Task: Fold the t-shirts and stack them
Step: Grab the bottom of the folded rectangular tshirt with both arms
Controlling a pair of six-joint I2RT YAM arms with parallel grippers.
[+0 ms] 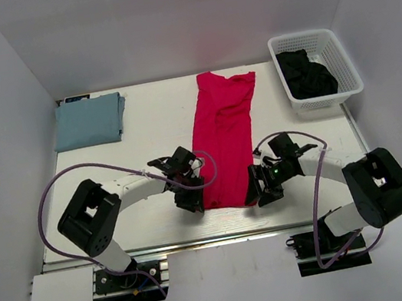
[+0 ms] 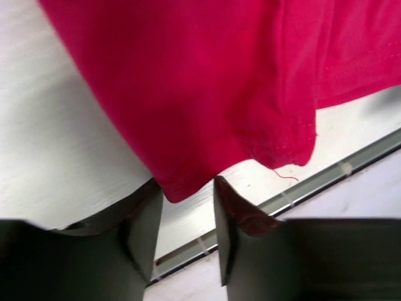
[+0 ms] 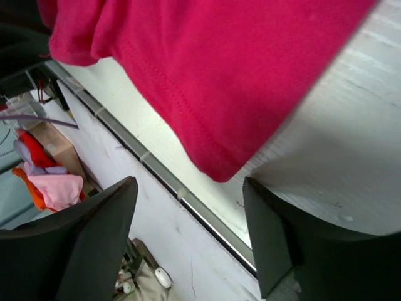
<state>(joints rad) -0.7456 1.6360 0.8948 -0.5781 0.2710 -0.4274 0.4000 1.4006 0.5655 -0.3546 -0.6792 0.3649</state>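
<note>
The crimson red t-shirt [image 1: 224, 138] lies folded into a long strip down the middle of the table. The pale blue-grey t-shirt [image 1: 88, 121] lies folded at the back left. My left gripper [image 1: 193, 201] is at the red shirt's near left corner. In the left wrist view it [image 2: 186, 188] is open, and the shirt's hem corner [image 2: 178, 185] sits just at the fingertips, not pinched. My right gripper [image 1: 261, 191] is at the near right corner. In the right wrist view it [image 3: 189, 183] is wide open, with the red corner [image 3: 216, 169] just beyond the gap.
A white lattice basket [image 1: 347, 62] stands at the back right with dark cloth [image 1: 307, 73] in it. The table's near edge and its metal rail [image 3: 169, 185] run just in front of both grippers. White walls close in the table on three sides.
</note>
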